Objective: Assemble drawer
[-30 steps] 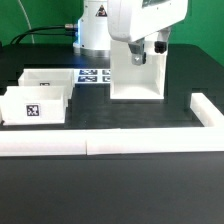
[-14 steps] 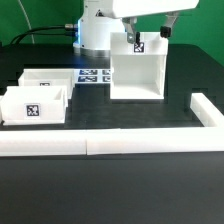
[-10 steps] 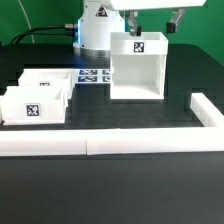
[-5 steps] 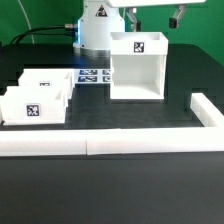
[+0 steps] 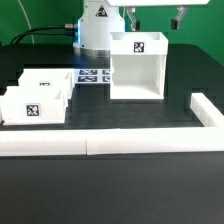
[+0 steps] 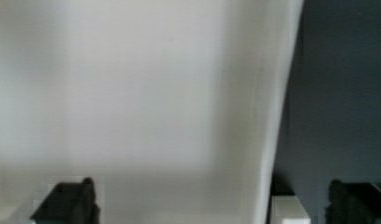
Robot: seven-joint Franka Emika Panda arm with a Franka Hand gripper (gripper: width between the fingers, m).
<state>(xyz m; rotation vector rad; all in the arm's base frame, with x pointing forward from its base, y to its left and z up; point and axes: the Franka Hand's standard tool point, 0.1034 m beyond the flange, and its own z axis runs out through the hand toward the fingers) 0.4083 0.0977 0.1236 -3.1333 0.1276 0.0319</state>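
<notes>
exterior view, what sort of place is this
Most likely a robotics lab test bench: a robot arm base stands on a black table, a marker board lies on it, and the white drawer housing bears a square tag.

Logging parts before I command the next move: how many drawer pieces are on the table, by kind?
Large boxy housing: 1
Small open-topped trays: 2, the rear tray and the front tray, both towards the exterior view's left
Total: 3
</notes>
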